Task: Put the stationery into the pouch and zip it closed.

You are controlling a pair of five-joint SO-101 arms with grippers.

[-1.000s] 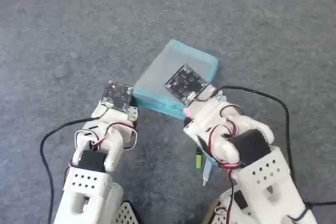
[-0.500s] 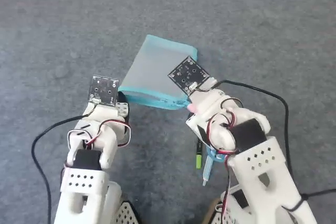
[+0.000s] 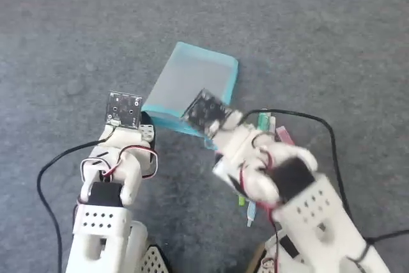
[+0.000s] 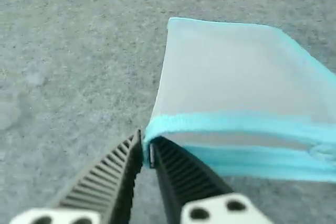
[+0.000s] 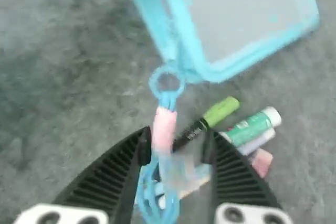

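Observation:
The translucent pouch (image 3: 192, 84) with turquoise trim lies on the grey carpet, its near edge held up. My left gripper (image 4: 145, 144) is shut on the pouch's (image 4: 231, 87) near corner edge; from above it sits at the pouch's left corner (image 3: 148, 123). My right gripper (image 5: 176, 148) is opening around the pink and blue zipper pull tag (image 5: 163, 127), which hangs from the zipper ring (image 5: 167, 82). Stationery lies outside the pouch (image 5: 226, 19): a green marker (image 5: 212, 116), a green tube (image 5: 252, 125) and a pink piece (image 5: 261, 160). From above, the tube (image 3: 263, 119) and marker (image 3: 241, 200) flank my right arm.
Grey carpet covers the whole table, with open room beyond and left of the pouch. Black cables (image 3: 48, 177) trail from both arms near the front. A light blue pen (image 3: 251, 212) lies partly under my right arm.
The pouch was dragged left and turned a second ago. Since then my right gripper has begun to open around the pull tag; the left arm has stayed put.

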